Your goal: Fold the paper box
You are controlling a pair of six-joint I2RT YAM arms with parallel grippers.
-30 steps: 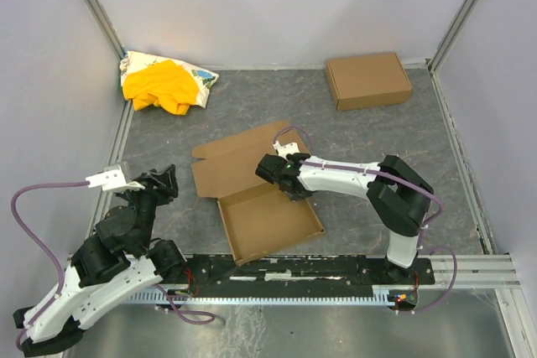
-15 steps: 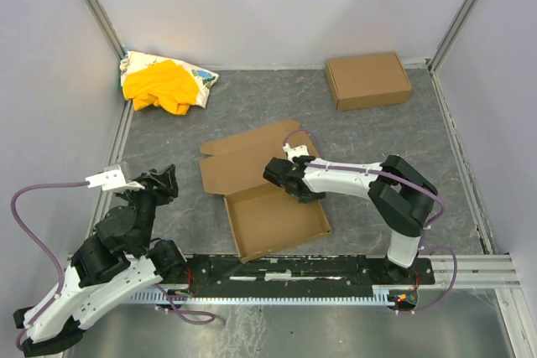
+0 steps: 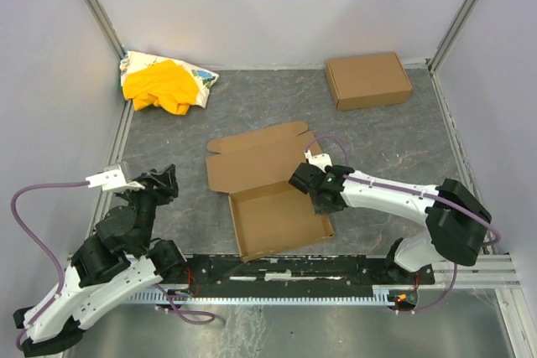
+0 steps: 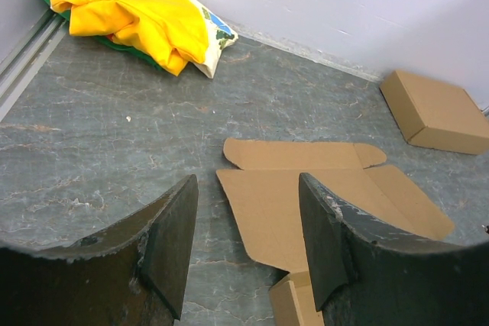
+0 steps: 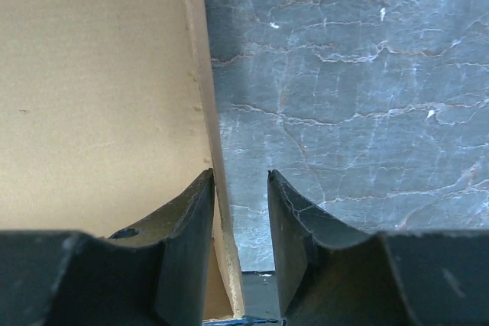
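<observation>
robot lab test cell. plain pale lilac wall panels (image 3: 277, 6) far beyond left fingers (image 4: 172, 242), bare aluminium corner posts (image 3: 91, 2) framing them. grey stone-patterned table mat (image 5: 344, 112) under and beside right fingers (image 5: 294, 227). slotted aluminium mounting rail (image 3: 495, 264) behind fingers, at arm bases. loose purple cables (image 3: 50, 184) looping off arms.

My grey surface (image 3: 403, 148) carries the paper box (image 3: 273, 215) centrally, a closed box (image 3: 369, 80) far right, cloth heap (image 3: 164, 83) far left
</observation>
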